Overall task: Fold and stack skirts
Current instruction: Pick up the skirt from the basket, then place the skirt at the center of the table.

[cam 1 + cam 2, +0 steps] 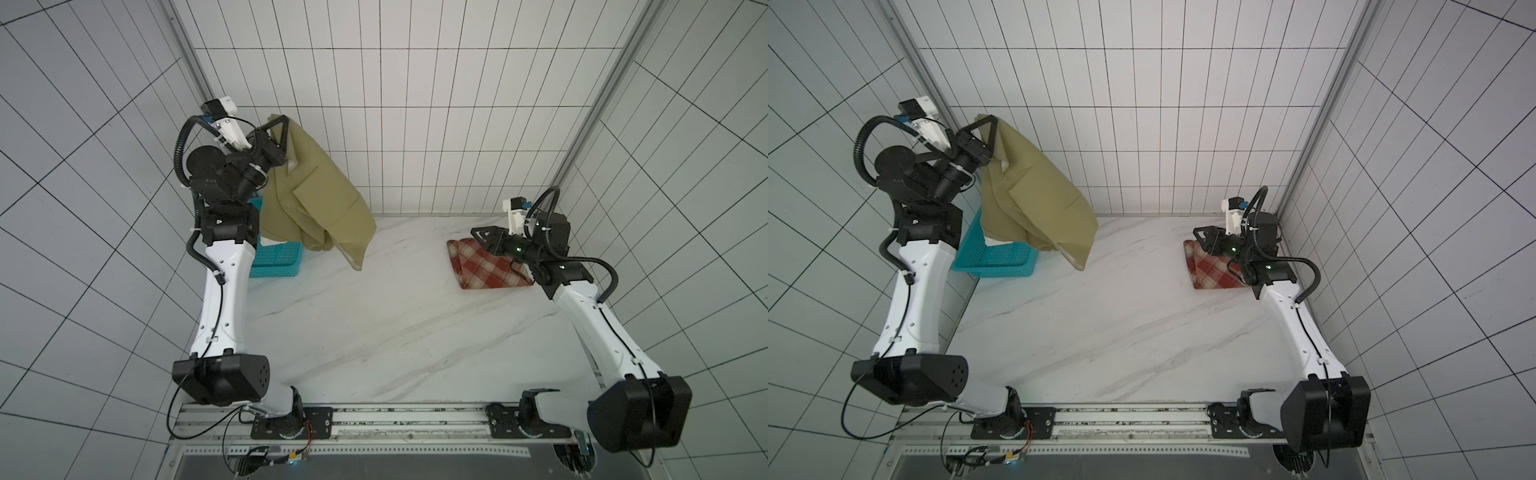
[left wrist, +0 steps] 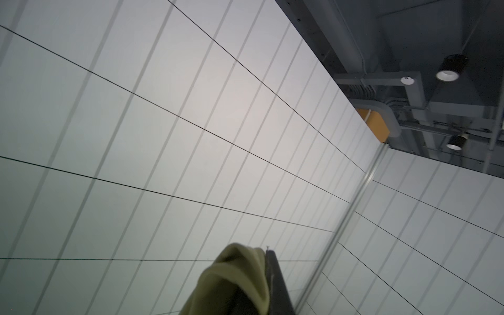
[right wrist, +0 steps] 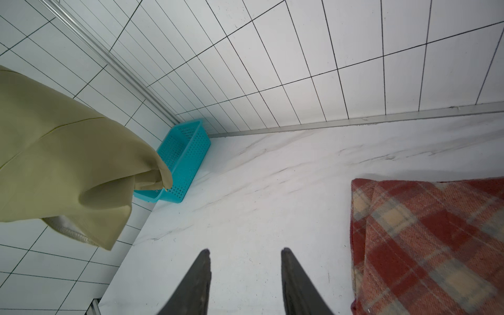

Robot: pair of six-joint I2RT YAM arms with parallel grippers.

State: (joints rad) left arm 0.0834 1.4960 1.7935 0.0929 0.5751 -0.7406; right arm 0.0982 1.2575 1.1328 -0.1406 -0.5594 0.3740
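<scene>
Counting: olive skirt (image 1: 320,187) x1, plaid skirt (image 1: 482,266) x1.

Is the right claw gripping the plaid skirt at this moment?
No: in the right wrist view the right claw stands open and empty over the table, and the plaid skirt lies beside it.

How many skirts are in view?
2: olive skirt hangs from the shut left gripper over the teal basket; plaid skirt lies folded on the table by the right gripper. Basket interior partly hidden.
</scene>
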